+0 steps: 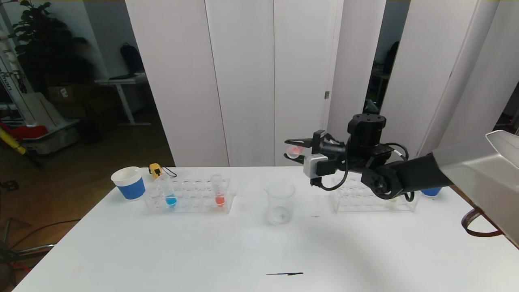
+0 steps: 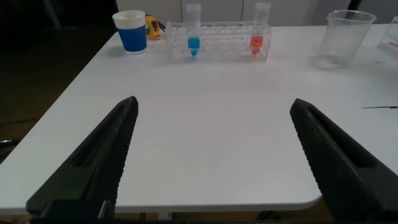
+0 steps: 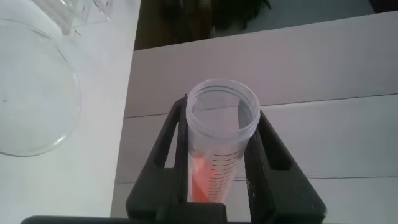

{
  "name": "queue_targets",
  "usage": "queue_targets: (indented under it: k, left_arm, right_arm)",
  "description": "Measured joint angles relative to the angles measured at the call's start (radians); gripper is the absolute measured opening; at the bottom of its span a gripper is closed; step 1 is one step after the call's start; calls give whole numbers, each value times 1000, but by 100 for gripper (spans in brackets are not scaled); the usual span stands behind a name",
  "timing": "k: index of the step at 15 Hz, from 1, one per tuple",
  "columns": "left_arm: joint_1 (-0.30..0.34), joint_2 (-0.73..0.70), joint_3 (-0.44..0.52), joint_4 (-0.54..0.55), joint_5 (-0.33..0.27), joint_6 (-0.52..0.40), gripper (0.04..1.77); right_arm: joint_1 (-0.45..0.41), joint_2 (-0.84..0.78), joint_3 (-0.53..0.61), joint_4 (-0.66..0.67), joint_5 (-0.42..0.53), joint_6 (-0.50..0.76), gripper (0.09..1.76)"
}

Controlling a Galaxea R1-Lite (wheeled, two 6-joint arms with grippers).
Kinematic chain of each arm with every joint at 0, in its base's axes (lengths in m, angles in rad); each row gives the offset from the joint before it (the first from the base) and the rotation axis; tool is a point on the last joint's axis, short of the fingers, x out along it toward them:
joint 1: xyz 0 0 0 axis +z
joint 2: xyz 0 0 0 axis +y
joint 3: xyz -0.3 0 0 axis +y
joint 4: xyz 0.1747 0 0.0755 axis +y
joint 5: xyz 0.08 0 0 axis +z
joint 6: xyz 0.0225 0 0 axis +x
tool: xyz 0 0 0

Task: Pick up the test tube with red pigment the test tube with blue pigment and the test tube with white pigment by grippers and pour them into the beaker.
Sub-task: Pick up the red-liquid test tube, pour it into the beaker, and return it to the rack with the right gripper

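Observation:
My right gripper is shut on the test tube with red pigment, held on its side in the air above and just right of the empty beaker. In the right wrist view the tube's open mouth faces the camera between the fingers, with the beaker rim off to one side. The test tube with blue pigment stands in the left rack beside another red-filled tube. The test tube with white pigment is hidden. My left gripper hangs open over the table's near-left edge.
A second clear rack sits behind my right arm. Blue-and-white paper cups stand at the far left and far right. A yellow tape measure lies by the left cup, and a thin black stick lies near the front edge.

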Motion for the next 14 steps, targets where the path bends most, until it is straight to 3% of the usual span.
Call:
queue_targets:
  k: [14]
  left_arm:
    - [0,0,0,0,0,0,175]
  right_arm:
    - [-3,45,-31,-17,14,-107,59]
